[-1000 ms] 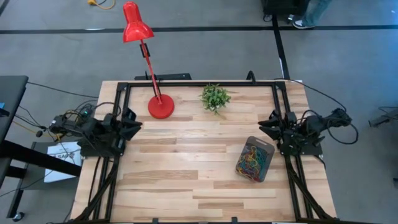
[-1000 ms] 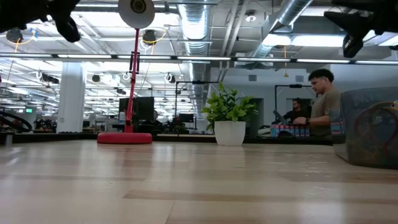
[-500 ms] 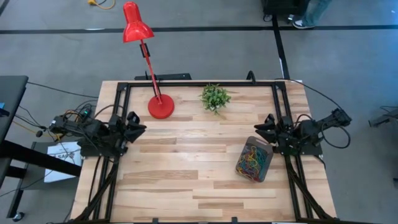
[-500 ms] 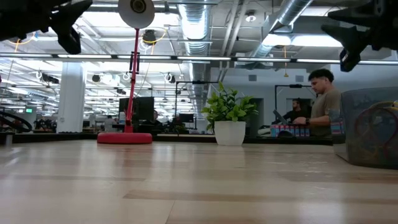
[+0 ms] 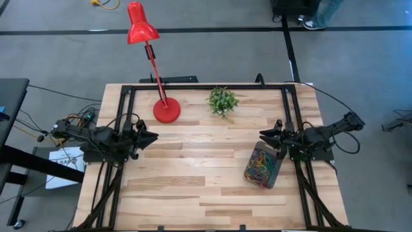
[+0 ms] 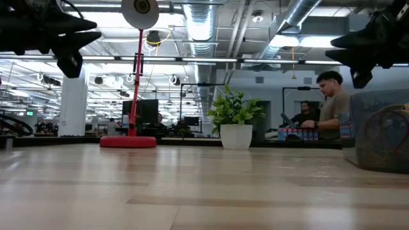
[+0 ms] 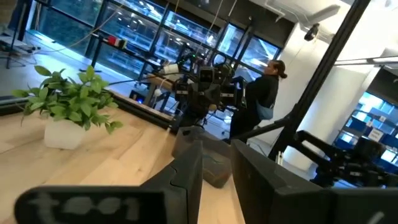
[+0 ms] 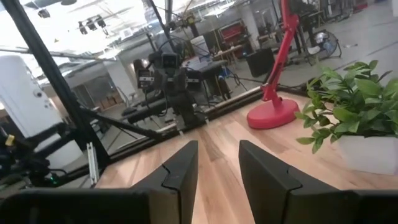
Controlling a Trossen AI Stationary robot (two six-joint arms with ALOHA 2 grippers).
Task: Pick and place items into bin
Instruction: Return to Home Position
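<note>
The bin [image 5: 264, 165] is a dark see-through container that stands on its base on the table's right half. The items [image 5: 260, 167], a tangle of red, yellow, green and blue loops, lie inside it. In the low view the bin [image 6: 382, 137] sits at the right edge. My right gripper [image 5: 265, 134] hovers open just past the bin's far end, well above the table [image 6: 358, 56]. My left gripper [image 5: 150, 138] is open, high over the table's left side [image 6: 71, 48]. It faces the bin [image 7: 214, 169] across the table. Both hold nothing.
A red desk lamp stands with its round base [image 5: 167, 111] at the far left-centre. A small potted plant [image 5: 223, 101] sits at the far middle. Bare wood [image 5: 193, 174] spreads between the arms and toward the near edge. A person [image 6: 331, 105] is in the room beyond.
Both arms have reached in from the table's sides toward its middle. My left gripper has moved toward the right edge and my right gripper toward the left edge, ending by the bin's far end. Both have come down a little. The bin and the loops have stayed put.
</note>
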